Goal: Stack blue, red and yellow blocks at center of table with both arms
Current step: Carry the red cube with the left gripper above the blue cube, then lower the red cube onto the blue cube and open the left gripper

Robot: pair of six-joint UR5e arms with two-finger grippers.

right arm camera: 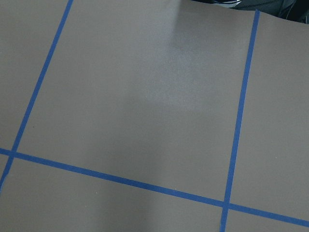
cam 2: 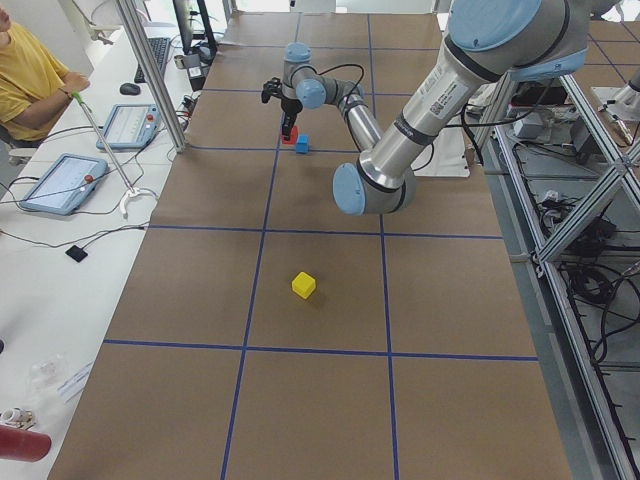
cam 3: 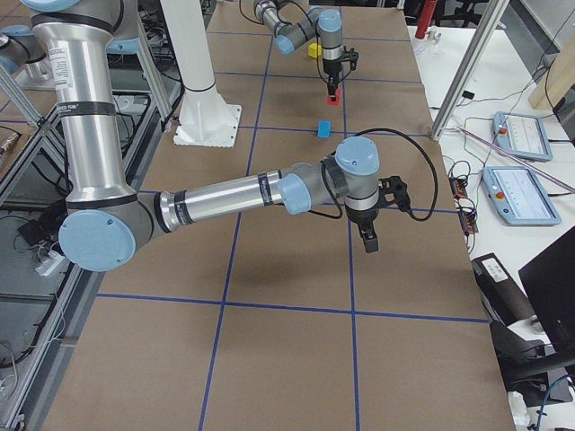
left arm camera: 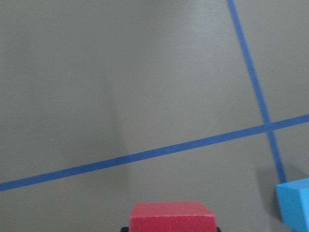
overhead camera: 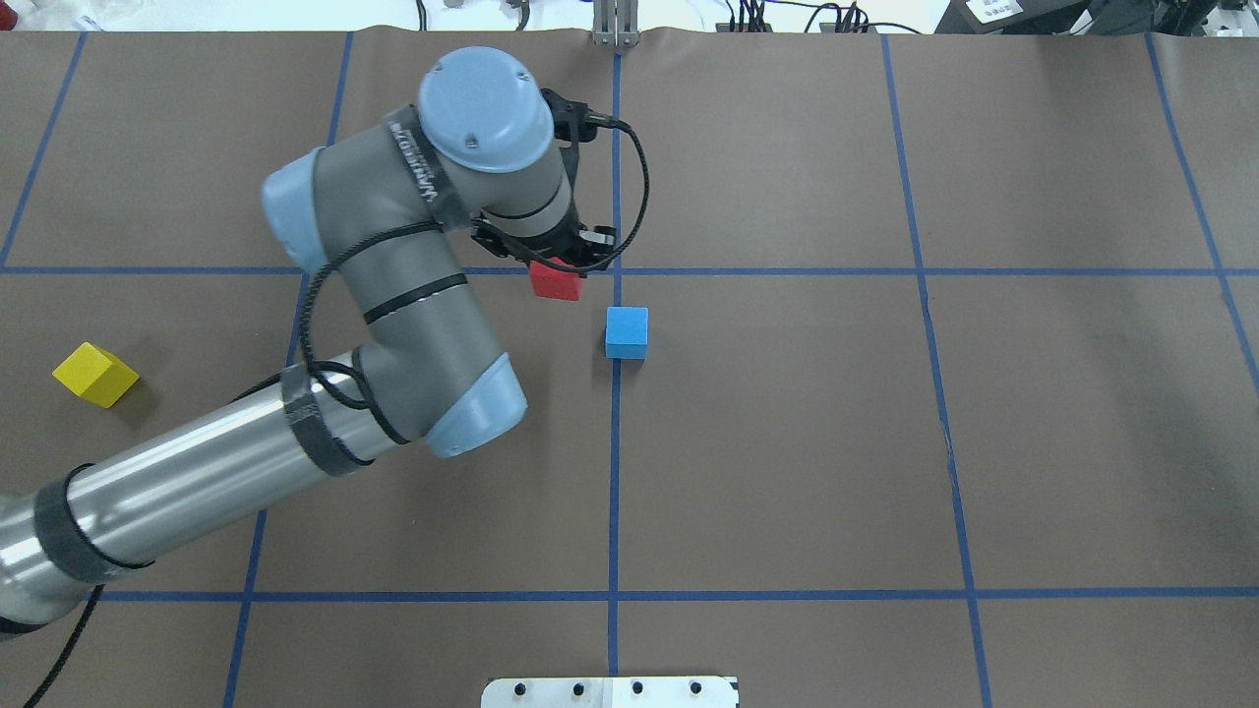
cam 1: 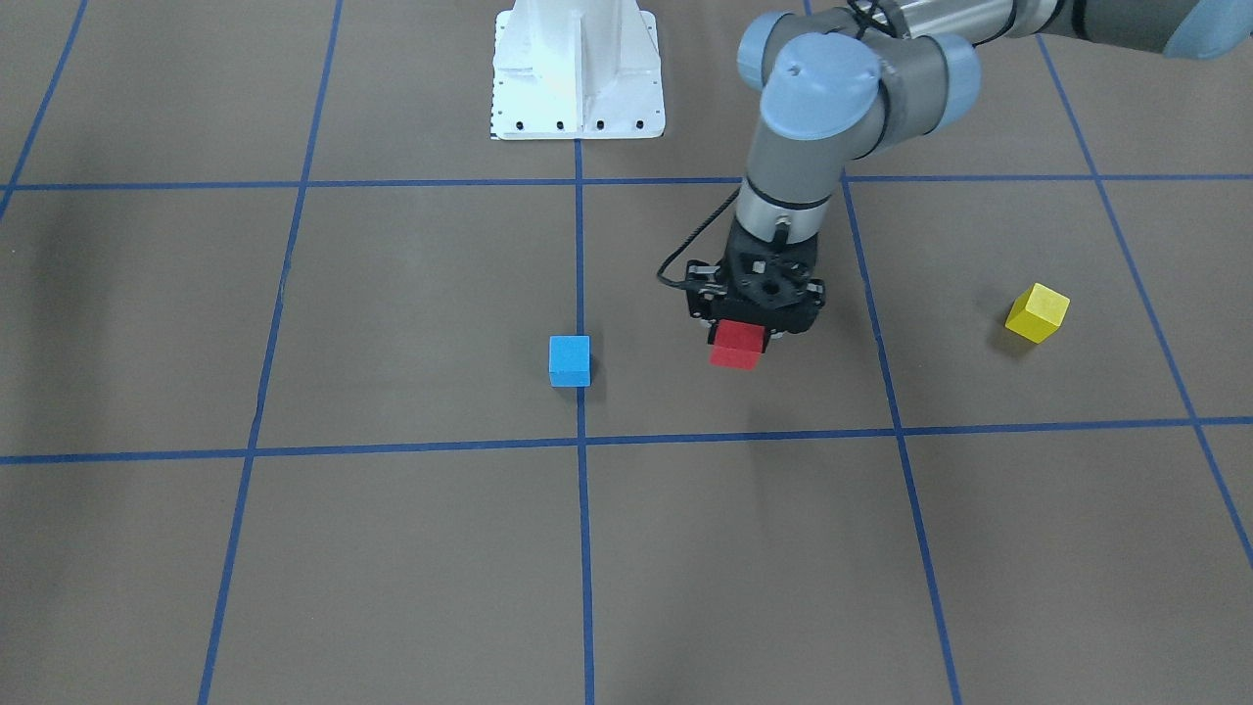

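Item: red block point(cam 1: 736, 346), clamped in L gripper point(cam 1: 747, 331), near blue block point(cam 1: 570, 359) but not touching it. Blue sat on table point(cam 1: 392, 548) centre tape line. Yellow block point(cam 1: 1037, 312) lay well apart, robot's L. R gripper point(cam 3: 370, 235): open. Advice: clear blue's top, centre over it, square edges, lower gently, then release.

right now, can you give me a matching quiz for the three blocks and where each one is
Things:
1. red block
2. blue block
3. yellow block

Places:
a) sitting on a tape line
b) loose by itself, far out on the robot's left
c) in the left gripper

Pairs: 1-c, 2-a, 3-b
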